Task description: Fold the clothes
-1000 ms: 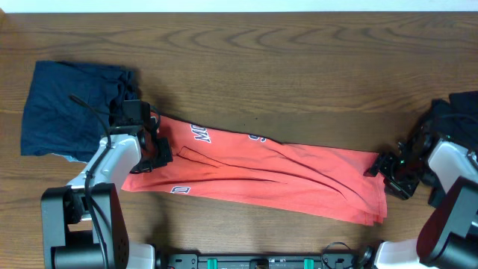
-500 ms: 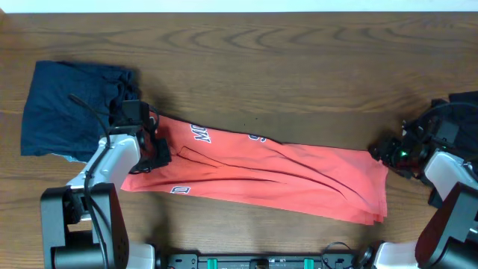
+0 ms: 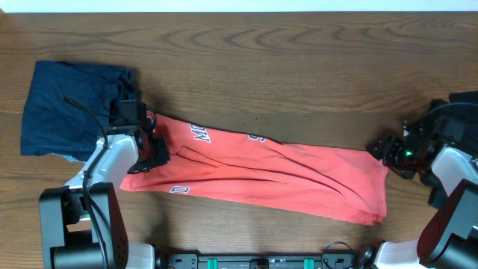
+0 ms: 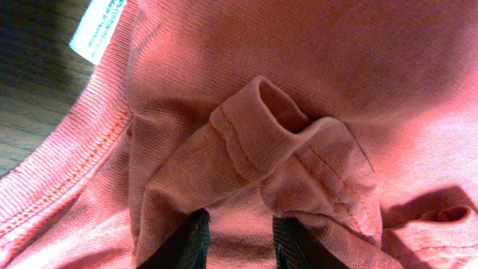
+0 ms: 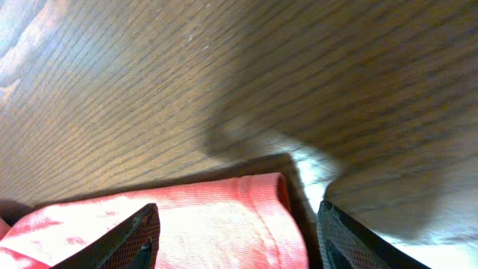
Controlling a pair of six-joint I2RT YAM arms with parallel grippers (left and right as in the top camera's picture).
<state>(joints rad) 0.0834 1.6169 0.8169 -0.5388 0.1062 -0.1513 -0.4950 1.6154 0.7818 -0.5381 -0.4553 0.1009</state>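
Note:
The coral-red T-shirt (image 3: 276, 175) lies as a long folded strip across the table's front, with white lettering (image 3: 200, 135) showing near its left end. My left gripper (image 3: 154, 149) sits on the shirt's left end. In the left wrist view its two fingertips (image 4: 191, 237) stand a little apart, pressed into bunched red cloth (image 4: 254, 142), and no firm pinch shows. My right gripper (image 3: 382, 152) is open at the shirt's far right corner. Its mesh fingers (image 5: 128, 240) straddle the red hem (image 5: 246, 217) without touching it.
A navy garment (image 3: 71, 108) lies crumpled at the back left, just behind my left arm. A black garment (image 3: 463, 112) sits at the right edge, beside my right arm. The dark wooden table (image 3: 284, 67) shows behind the shirt.
My right gripper has moved forward, from beside the shirt's lower right end to its upper right corner. The left gripper stays on the shirt's left end.

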